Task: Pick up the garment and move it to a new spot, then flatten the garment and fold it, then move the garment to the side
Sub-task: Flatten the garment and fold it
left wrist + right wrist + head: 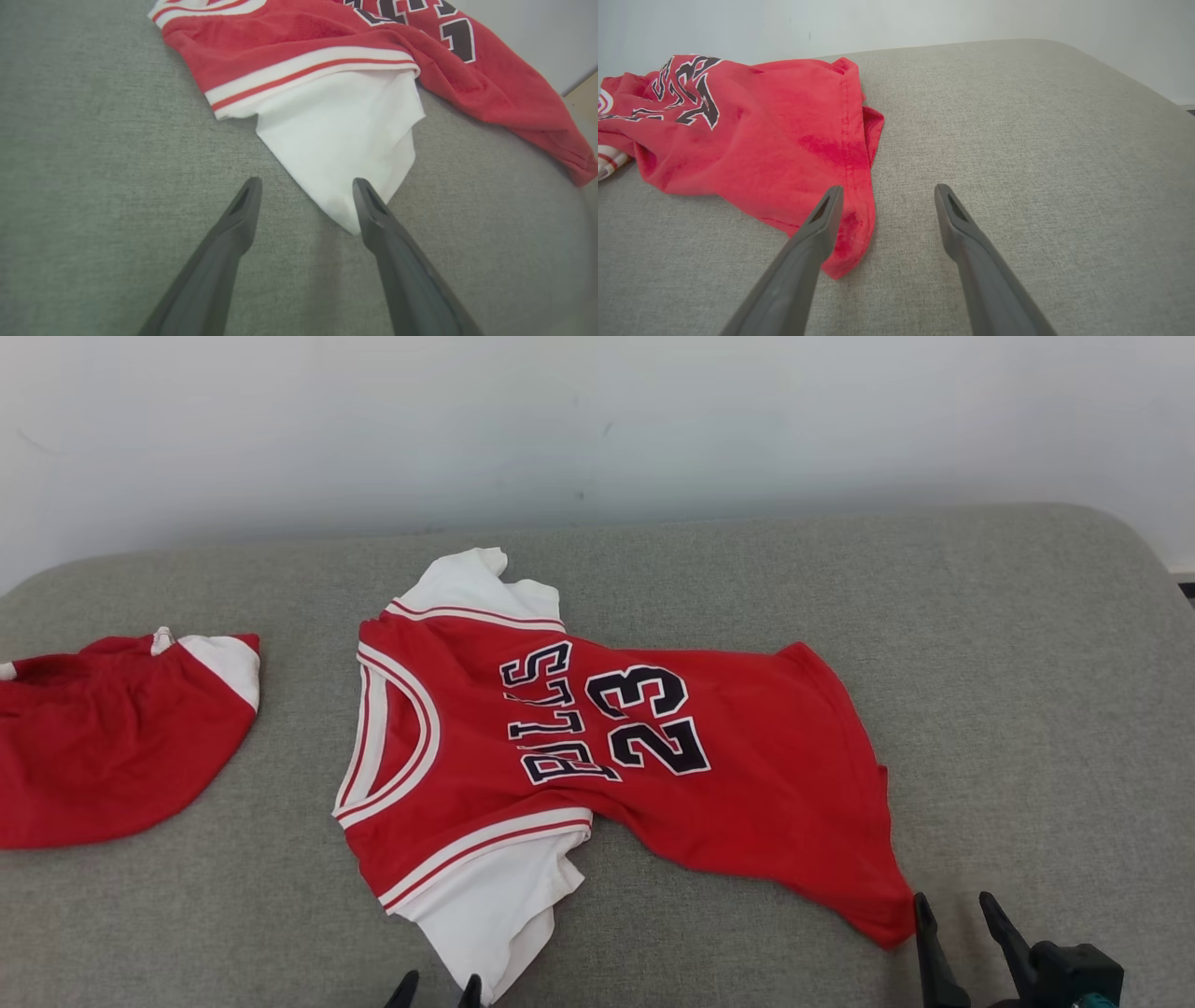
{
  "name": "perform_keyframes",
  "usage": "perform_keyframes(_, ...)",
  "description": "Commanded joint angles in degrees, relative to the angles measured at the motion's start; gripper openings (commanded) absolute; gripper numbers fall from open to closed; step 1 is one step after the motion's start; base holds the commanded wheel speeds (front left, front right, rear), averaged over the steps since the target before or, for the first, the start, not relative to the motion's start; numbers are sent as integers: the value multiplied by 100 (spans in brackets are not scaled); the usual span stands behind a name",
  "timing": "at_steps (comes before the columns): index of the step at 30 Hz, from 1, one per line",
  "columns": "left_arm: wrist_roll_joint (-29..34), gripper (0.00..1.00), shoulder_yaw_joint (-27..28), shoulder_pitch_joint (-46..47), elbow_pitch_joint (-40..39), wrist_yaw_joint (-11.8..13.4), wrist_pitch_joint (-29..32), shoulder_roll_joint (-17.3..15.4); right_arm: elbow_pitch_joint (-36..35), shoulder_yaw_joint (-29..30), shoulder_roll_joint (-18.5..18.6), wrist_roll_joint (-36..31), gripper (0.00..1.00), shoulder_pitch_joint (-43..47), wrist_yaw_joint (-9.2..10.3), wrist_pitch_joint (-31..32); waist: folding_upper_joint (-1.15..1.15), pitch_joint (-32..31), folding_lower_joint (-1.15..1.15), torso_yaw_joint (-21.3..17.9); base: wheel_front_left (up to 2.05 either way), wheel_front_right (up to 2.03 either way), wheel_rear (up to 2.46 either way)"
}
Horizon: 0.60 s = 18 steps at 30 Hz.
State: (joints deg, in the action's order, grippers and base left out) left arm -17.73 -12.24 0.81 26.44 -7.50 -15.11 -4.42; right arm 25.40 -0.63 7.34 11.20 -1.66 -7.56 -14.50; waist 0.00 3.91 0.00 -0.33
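A crumpled red-and-white garment (112, 737) lies left of the red fabric jersey (607, 756) on grey upholstery (1027, 709) below a white wall (597, 420). The left gripper (439, 985) and right gripper (952, 901) are spread wide, empty.

A plain indoor room, whether home or lab is unclear: a grey fabric-upholstered cushion (1027, 709) with rounded corners sits against a bare, lightly scuffed white wall (597, 420).

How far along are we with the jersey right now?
Not done yet: the jersey lies spread face up on the cushion, mostly flat with some wrinkles. In hand: both grippers are open and grip nothing; the left gripper is at the white sleeve tip, the right gripper at the hem corner. Left: fold it, then move it aside.
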Motion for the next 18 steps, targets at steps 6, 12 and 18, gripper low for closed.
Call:
perform_keyframes(6,-358,100,-291,310,461,6,-5,9,563,-160,1,143,100,-358,15,-59,0,134,0,-79,0,0,0)
perform_keyframes(12,-557,100,-324,524,895,11,16,41,1000,-338,-27,261,100,-601,15,-71,0,177,0,-93,0,0,0)
perform_keyframes(18,-899,100,-642,675,1195,6,35,121,1336,-531,-73,454,100,-762,15,-71,0,166,0,-116,0,0,0)
